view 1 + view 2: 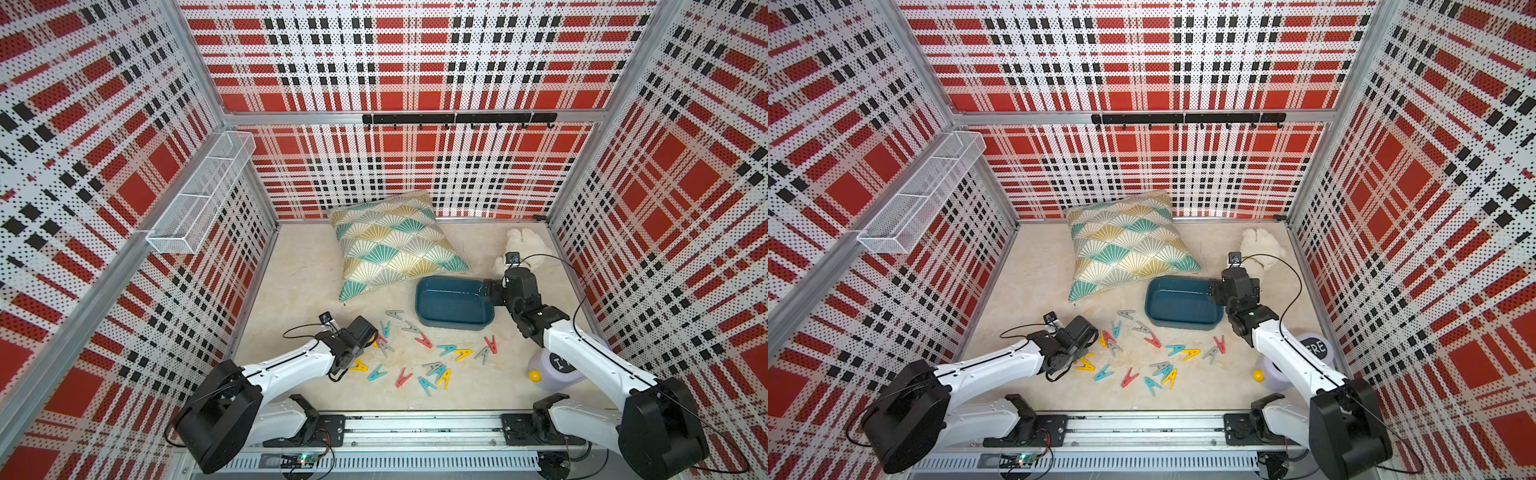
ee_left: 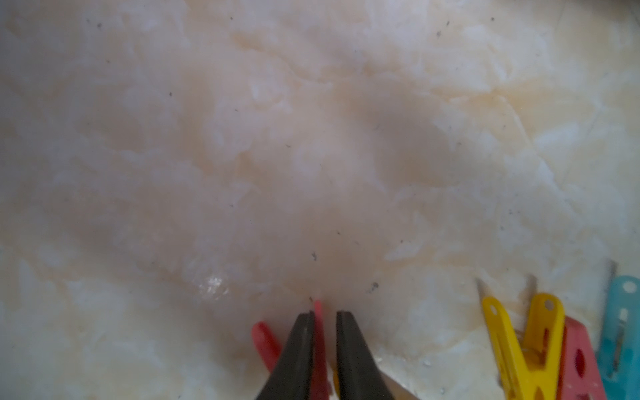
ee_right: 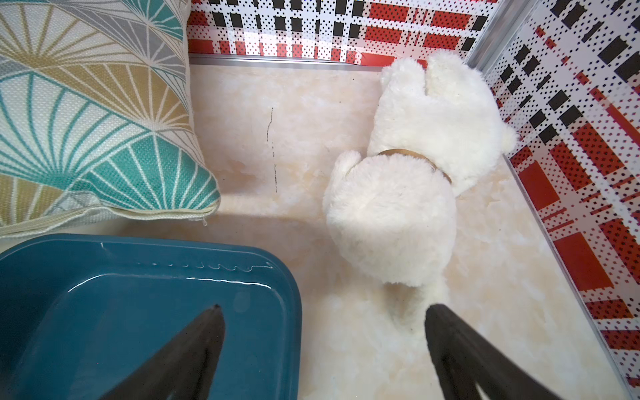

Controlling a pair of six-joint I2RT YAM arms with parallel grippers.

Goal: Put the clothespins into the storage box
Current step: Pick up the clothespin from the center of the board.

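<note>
Several clothespins in red (image 1: 424, 340), teal (image 1: 446, 349), yellow (image 1: 462, 354) and grey (image 1: 394, 313) lie scattered on the pale floor in front of the storage box (image 1: 451, 303), a dark teal tub with nothing in it. My left gripper (image 2: 325, 313) is down at the left edge of the scatter, its jaws nearly together with one leg of a red clothespin (image 2: 318, 332) between them. Yellow (image 2: 519, 346), red (image 2: 578, 363) and teal (image 2: 620, 329) pins lie beside it. My right gripper (image 3: 325, 308) stands open astride the box's right rim (image 3: 294, 329), holding nothing.
A fan-patterned pillow (image 1: 395, 241) leans behind the box. A white plush toy (image 3: 398, 207) lies in the back right corner. Under my right arm stands a lavender container (image 1: 552, 370) with a yellow ball. A white wire basket (image 1: 199, 195) hangs on the left wall.
</note>
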